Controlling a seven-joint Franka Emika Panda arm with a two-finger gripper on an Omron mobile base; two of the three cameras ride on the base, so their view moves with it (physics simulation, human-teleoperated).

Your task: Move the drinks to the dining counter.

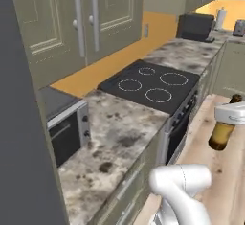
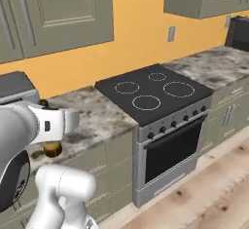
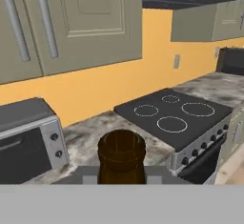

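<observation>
Here the brown bottle (image 1: 222,133) is pinched between the fingers (image 3: 90,178), held in the air tilted, its round base (image 3: 121,147) jutting out past them. It is slim, dark amber glass; nothing can be made out inside. Beyond the fingers lie the marbled worktop (image 1: 119,133), the black stovetop (image 3: 174,116) and a toaster oven (image 3: 26,139).

Arm (image 1: 184,183): glossy white shell, rounded tube links w/ smooth bulbous elbow caps, no cables or screws visible. Right base view shows a big rounded white joint housing (image 2: 14,150) w/ a dark grey/black disc face at its lower edge, plus a white cylindrical wrist link (image 2: 51,124) carrying a small dark rectangular mark. Hand (image 1: 230,113): white body, rounded edges, light grey band along its side in left base view. Hand view: grey finger tips (image 3: 88,176), blocky, matte.
</observation>
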